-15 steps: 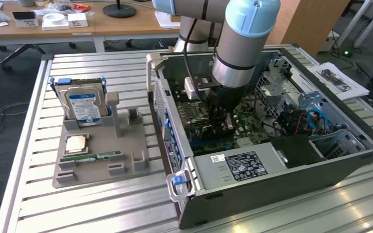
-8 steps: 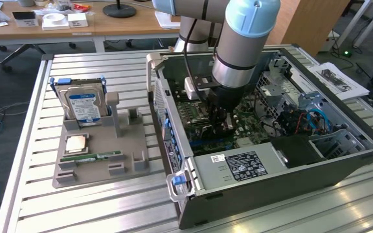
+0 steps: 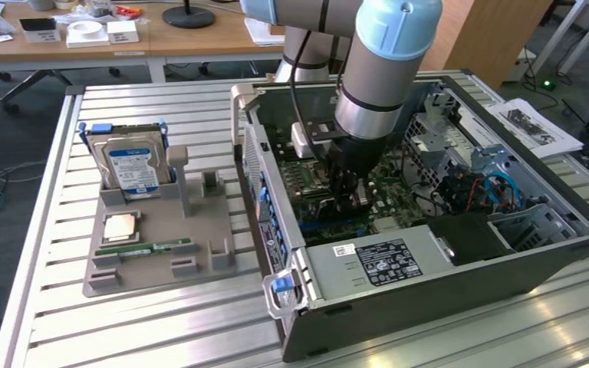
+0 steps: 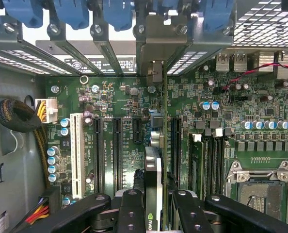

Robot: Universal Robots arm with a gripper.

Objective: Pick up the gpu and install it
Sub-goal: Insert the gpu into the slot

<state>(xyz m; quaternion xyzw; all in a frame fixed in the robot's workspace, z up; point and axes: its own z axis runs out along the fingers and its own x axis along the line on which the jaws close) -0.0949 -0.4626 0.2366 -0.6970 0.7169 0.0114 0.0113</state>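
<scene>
- We see the hand (image 4: 153,206) closed on the gpu (image 4: 153,174), one finger (image 4: 130,208) on each flat side, card held on edge.
- In the wrist view the gpu runs straight out from between the fingers, thin edge toward the camera, over the motherboard (image 4: 129,121).
- The card's far end reaches toward the rear slot brackets (image 4: 158,43) with their blue latches (image 4: 117,12), which lie ahead of the hand.
- Black expansion slots (image 4: 117,145) sit just to one side of the card; a long white slot (image 4: 77,148) is further out on that same side.
- On the other side of the hand we see the memory slots (image 4: 209,160) and the empty CPU socket (image 4: 260,187).
- We cannot tell whether the card's lower edge is touching a slot or hanging just above it.
- In the exterior view the arm (image 3: 386,69) reaches down into the open computer case (image 3: 428,261), hand (image 3: 348,184) low over the board.
- Outside the case, well apart from the hand, a grey parts holder (image 3: 156,261) sits on the desk (image 3: 90,337) carrying the hard drive (image 3: 131,165), a green memory stick (image 3: 151,248) and a small square chip (image 3: 120,225).
</scene>
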